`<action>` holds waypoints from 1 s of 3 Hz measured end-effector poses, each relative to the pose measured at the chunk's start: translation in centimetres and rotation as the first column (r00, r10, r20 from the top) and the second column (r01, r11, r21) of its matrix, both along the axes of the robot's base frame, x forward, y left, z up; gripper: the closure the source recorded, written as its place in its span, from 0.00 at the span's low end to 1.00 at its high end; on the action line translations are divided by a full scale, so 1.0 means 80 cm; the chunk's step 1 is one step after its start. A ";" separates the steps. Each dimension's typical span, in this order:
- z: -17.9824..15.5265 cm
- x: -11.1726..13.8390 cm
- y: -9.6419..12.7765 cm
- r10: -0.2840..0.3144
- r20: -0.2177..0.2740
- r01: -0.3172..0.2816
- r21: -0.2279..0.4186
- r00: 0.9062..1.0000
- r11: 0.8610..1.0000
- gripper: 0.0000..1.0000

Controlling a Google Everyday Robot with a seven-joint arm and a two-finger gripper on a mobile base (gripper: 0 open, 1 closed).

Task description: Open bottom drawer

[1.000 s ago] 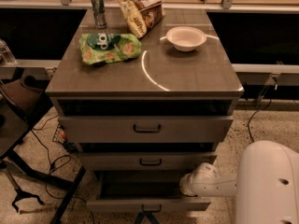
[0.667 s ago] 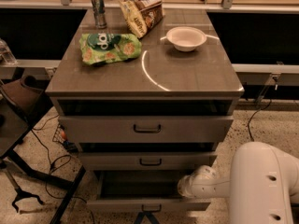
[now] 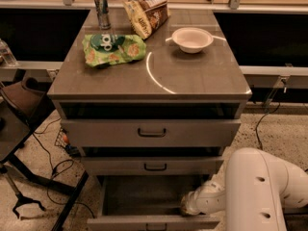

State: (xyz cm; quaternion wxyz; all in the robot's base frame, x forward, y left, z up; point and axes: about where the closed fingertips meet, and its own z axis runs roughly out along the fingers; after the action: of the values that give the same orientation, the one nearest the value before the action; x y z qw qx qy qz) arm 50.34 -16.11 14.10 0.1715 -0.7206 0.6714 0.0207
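Note:
The bottom drawer (image 3: 153, 222) stands pulled out at the foot of the grey cabinet, its plain grey tray (image 3: 139, 196) showing and its small dark handle at the frame's lower edge. Above it are the mid-sized drawer (image 3: 152, 166) and the tallest drawer (image 3: 151, 132), both slightly out. My white arm (image 3: 260, 191) reaches in from the lower right. The gripper (image 3: 188, 207) is at the right inner side of the bottom drawer, just behind its front panel.
On the cabinet top (image 3: 192, 76) lie a green snack bag (image 3: 113, 48), a metal can (image 3: 101, 9), a brown chip bag (image 3: 147, 13) and a white bowl (image 3: 192, 39). A dark chair and cables (image 3: 29, 143) stand on the floor at left.
The bottom drawer has slid further out toward me. My arm has drawn back with it, and its white body fills more of the lower right.

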 end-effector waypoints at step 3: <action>-0.009 -0.126 -0.030 -0.069 -0.165 0.066 -0.026 0.984 0.998 1.00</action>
State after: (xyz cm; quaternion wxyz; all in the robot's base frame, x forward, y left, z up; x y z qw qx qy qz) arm 40.30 -18.50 13.39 0.1083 -0.6949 0.7076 0.0680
